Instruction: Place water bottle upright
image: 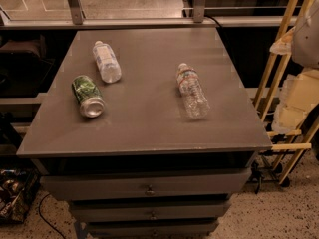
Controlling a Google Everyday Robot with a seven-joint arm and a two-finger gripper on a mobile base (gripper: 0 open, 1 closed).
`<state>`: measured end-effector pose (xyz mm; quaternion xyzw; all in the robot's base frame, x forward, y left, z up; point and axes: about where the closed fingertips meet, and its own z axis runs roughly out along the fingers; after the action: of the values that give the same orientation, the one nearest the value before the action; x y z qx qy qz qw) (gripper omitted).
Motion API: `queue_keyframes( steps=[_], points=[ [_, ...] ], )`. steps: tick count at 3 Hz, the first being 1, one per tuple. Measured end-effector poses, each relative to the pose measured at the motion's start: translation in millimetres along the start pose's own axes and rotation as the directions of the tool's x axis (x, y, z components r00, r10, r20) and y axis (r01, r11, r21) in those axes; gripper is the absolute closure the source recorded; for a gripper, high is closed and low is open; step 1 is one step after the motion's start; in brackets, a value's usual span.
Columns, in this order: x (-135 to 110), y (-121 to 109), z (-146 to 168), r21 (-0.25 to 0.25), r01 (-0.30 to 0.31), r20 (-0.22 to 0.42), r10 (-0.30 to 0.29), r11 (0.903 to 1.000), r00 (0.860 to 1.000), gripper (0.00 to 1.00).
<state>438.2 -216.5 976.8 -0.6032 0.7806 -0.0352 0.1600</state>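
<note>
The water bottle [192,91] is seen lying on its side on the right half of the table [149,128], its white cap [182,66] pointed toward the far edge; the gripper is not in view, so whether it is spread or closed cannot be told (a pale shape [305,34] at the right border may belong to the arm, but this is not certain). The step in hand is judged to be the approach; the bottle would best be taken across its ribbed body near the shoulder, then tipped until the base sits flat, and released only once it is steady, since thin plastic may buckle or roll. Room is ample; the second bottle [106,61] and the green can [88,96] lie well apart to the left. The grey top is smooth and level; drawers [148,185] are stacked beneath, a wooden frame [279,59] stands to the right, and speckled floor [279,213] is seen below.
</note>
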Motion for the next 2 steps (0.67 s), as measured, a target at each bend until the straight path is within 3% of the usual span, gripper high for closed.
queue_keyframes(
  steps=[2],
  points=[
    [-2.3,-3.0,-1.0,0.003,-0.022,0.004,0.022,0.9998,1.000,0.00]
  ],
)
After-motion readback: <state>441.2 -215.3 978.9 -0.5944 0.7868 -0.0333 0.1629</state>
